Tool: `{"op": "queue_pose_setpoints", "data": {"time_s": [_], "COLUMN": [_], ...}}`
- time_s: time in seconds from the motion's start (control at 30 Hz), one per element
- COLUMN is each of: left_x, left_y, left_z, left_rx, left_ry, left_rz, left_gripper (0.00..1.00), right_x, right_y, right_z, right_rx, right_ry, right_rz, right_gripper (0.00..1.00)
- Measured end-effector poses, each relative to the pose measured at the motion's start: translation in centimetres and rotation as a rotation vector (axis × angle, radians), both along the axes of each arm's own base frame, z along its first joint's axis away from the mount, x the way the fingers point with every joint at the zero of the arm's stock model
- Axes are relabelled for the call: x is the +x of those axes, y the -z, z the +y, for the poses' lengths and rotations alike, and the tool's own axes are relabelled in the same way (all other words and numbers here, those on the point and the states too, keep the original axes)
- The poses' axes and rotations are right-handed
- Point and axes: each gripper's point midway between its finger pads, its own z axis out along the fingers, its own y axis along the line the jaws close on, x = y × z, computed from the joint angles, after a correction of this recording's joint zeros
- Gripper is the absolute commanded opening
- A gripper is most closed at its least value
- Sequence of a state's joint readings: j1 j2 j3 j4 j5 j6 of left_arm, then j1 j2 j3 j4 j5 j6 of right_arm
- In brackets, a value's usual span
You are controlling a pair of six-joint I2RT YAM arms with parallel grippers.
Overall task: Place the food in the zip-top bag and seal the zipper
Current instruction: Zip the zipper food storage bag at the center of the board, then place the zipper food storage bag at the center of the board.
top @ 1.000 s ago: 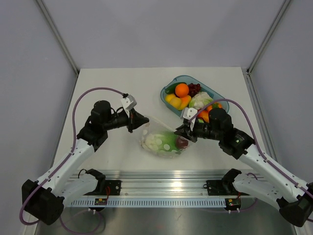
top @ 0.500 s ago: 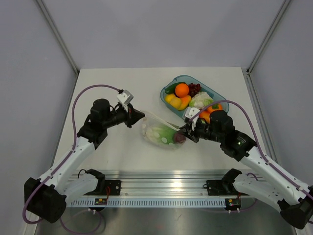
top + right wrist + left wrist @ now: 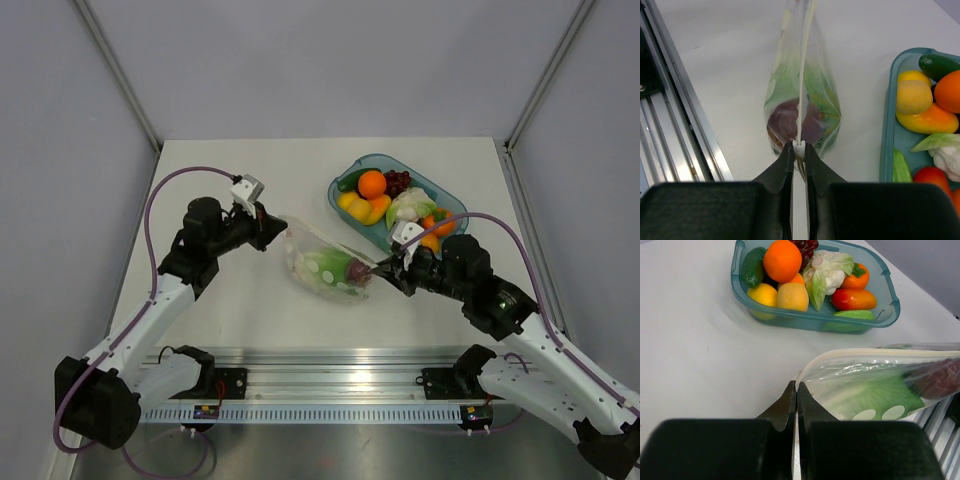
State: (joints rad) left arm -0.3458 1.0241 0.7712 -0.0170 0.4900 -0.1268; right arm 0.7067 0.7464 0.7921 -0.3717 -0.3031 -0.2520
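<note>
The clear zip-top bag (image 3: 325,265) hangs stretched between my two grippers above the table. It holds green lettuce (image 3: 875,397) and a dark red round item. My left gripper (image 3: 278,228) is shut on the bag's left corner (image 3: 801,381). My right gripper (image 3: 378,268) is shut on the white slider (image 3: 799,146) at the right end of the zipper (image 3: 803,75). The whitish zipper strip (image 3: 880,354) runs along the bag's top edge. The remaining food, among it an orange (image 3: 372,183) and a lemon (image 3: 763,294), lies in the teal tray (image 3: 441,192).
The teal tray (image 3: 890,310) stands at the back right with cucumber (image 3: 753,266), cauliflower-like piece (image 3: 826,276) and red and orange pieces. A metal rail (image 3: 330,385) runs along the table's near edge. Grey walls enclose the table.
Both grippers have moved apart, the left one to the left, the right one to the right, drawing the bag taut. The right gripper has stayed at the bag's right end.
</note>
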Motion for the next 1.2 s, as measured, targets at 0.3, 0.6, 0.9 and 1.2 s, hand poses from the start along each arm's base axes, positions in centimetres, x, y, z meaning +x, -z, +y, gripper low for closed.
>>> {"op": "queue_pose_setpoints", "data": {"time_s": [0.3, 0.6, 0.9, 1.2], "left_x": [1.1, 1.6, 8.3, 14.0], "left_y": [0.0, -0.9, -3.0, -11.1], "left_z": [1.0, 1.5, 5.7, 13.6], "left_rx": [0.003, 0.0, 0.064, -0.013], "left_ry": [-0.059, -0.088, -0.377, -0.658], "left_rz": [0.005, -0.014, -0.05, -0.171], "left_gripper": [0.0, 0.0, 0.02, 0.99], "right_x": [0.0, 0.4, 8.9, 15.3], "right_y": [1.2, 1.6, 0.1, -0.7], "right_z": [-0.7, -0.1, 7.0, 13.6], "right_rx": [-0.012, 0.001, -0.102, -0.048], "right_ry": [0.049, 0.057, 0.045, -0.036], "right_rz": [0.042, 0.076, 0.148, 0.047], "right_gripper": [0.0, 0.0, 0.0, 0.58]}}
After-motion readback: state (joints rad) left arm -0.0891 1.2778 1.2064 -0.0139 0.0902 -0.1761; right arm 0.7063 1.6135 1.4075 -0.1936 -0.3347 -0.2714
